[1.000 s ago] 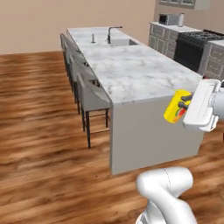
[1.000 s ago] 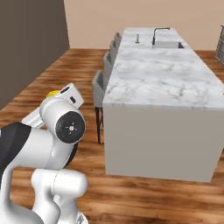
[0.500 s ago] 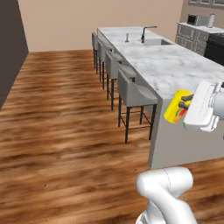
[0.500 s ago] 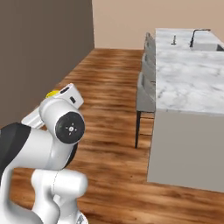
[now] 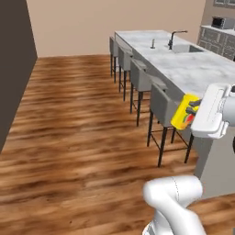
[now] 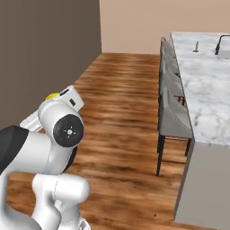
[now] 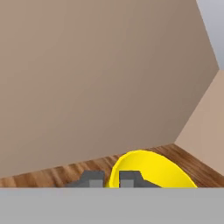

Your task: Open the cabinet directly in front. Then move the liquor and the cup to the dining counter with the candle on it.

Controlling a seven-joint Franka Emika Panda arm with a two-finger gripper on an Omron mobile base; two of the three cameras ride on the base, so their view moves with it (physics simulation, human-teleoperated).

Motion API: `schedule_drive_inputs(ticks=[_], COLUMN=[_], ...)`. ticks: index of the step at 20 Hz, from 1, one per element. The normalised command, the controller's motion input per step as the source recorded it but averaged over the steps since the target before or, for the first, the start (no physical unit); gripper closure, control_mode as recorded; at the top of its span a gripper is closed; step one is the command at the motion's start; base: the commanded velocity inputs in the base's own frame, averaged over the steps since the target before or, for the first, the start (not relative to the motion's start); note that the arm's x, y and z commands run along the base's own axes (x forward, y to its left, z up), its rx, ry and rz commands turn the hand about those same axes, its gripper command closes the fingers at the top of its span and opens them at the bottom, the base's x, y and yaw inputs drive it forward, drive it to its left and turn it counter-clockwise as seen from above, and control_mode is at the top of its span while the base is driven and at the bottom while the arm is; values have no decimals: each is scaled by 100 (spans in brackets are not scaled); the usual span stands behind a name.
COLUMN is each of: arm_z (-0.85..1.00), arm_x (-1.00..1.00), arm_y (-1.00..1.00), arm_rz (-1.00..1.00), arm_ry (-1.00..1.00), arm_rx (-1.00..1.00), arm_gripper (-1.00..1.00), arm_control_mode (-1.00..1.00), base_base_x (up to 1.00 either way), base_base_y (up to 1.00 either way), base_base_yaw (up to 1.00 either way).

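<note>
The gripper [image 5: 196, 106] is closed on the cup [image 5: 185, 112], pinching its rim; in the hand view the two dark fingertips [image 7: 91, 179] sit close together with the yellow wall between them. In the left base view the cup hangs at about 3 o'clock, carried in the air just off the near end of the dining counter [image 5: 193, 69], above the nearest of the stools [image 5: 160, 101]. In the right base view a sliver of yellow peeks out at about 9 o'clock behind the arm's big joint.

The grip is the first worry. It looks like a thin pinch on one side of the rim, so the cup's weight hangs off to one side; a jolt from the base could tilt it or let it slip to the wood floor [image 5: 78, 133].

The second risk is the stools. They stand in a tight row along the counter's edge, from about 12 to 3 o'clock, and the cup hangs at about counter height. A low sideways swing could knock the cup against the counter edge.

The faucet [image 5: 173, 38] stands at about 1 o'clock, at the far end. I cannot see a candle on this top, so the drop-off spot is unconfirmed
</note>
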Motion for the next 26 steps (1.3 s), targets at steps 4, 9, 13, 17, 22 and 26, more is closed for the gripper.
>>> schedule_drive_inputs(ticks=[4, 9, 13, 17, 22, 26], arm_z=[0, 0, 0, 0, 0, 0], arm_x=[0, 0, 0, 0, 0, 0], arm_y=[0, 0, 0, 0, 0, 0], arm_rz=[0, 0, 0, 0, 0, 0], arm_ry=[0, 0, 0, 0, 0, 0], arm_rx=[0, 0, 0, 0, 0, 0], arm_gripper=[100, 100, 100, 100, 100, 100], arm_control_mode=[100, 100, 100, 100, 100, 100], base_base_x=[100, 100, 100, 100, 100, 100], base_base_y=[9, 23, 41, 43, 42, 42], base_base_yaw=[-8, -4, 0, 0, 0, 0])
